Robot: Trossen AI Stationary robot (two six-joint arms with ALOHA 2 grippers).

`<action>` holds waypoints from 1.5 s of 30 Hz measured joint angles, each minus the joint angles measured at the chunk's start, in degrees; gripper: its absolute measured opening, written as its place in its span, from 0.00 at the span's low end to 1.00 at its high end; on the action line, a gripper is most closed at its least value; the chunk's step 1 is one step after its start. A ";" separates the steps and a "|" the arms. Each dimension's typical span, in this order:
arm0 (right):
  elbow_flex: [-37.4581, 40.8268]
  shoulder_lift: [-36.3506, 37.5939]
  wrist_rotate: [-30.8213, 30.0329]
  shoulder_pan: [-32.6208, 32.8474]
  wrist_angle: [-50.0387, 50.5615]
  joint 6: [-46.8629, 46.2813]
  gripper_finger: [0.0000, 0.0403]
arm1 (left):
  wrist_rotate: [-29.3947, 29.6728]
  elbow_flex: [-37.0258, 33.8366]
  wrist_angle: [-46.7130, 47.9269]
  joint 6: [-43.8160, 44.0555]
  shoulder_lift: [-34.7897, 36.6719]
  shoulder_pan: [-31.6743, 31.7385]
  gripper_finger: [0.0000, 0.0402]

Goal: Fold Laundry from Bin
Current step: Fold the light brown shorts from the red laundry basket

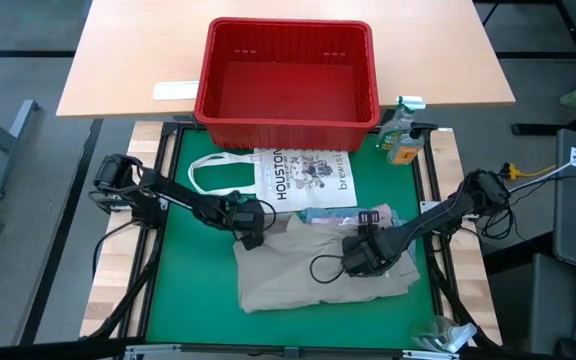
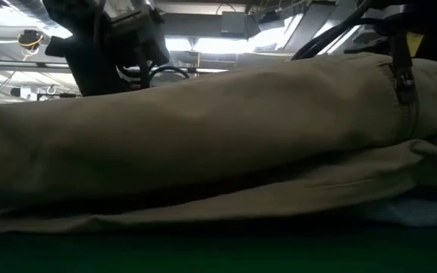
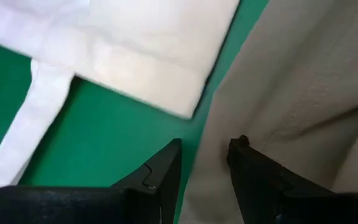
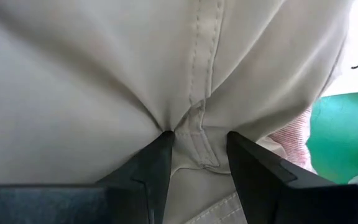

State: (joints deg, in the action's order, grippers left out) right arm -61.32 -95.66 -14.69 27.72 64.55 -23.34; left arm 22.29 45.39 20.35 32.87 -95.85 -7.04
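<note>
Near edge of the green-matted worktop (image 1: 183,290): a khaki-grey cloth garment with stitched seams (image 1: 298,270) lies spread and rumpled, filling the near middle of the mat; in the low view it hides almost everything behind it. The left claw (image 1: 251,232) sits at the garment's left far corner, its fingers (image 3: 166,168) parted astride the cloth edge, one over bare mat and one over fabric, not pinching. The right claw (image 1: 360,255) rests on the garment's right part, fingers (image 4: 157,165) parted and set either side of a raised seam tab, which is not yet squeezed. Just beyond, light blue and pale pink cloth pieces (image 1: 343,215) peek from under the garment's far right edge. Farther, touching them, lies a flat white tote bag printed "HOUSTON" (image 1: 298,175). At the far edge stands the red slotted plastic bin (image 1: 288,110), apparently empty. Judged progress: the laundry is out of the bin, but the khaki piece is unfolded, so folding seems hardly begun.
</note>
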 joint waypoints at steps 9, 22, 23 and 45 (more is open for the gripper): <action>0.04 -0.04 -0.16 0.01 0.09 -0.38 0.40 | -6.10 0.98 7.56 -0.38 12.44 0.08 0.32; 0.07 -0.08 -0.20 0.01 -0.02 -0.38 0.40 | -13.91 -0.22 9.27 11.90 17.38 -3.26 0.32; 0.07 -0.08 -0.22 0.01 -0.02 -0.38 0.40 | -13.90 -0.76 9.22 13.51 17.10 -3.51 0.32; 0.09 -0.08 -0.22 0.01 -0.50 -0.38 0.40 | -14.60 -8.22 -7.57 25.24 10.78 -3.59 0.10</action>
State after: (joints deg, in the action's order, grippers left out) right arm -61.23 -95.74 -14.92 27.73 64.05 -23.73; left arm 7.69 37.17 12.78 58.11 -85.07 -10.63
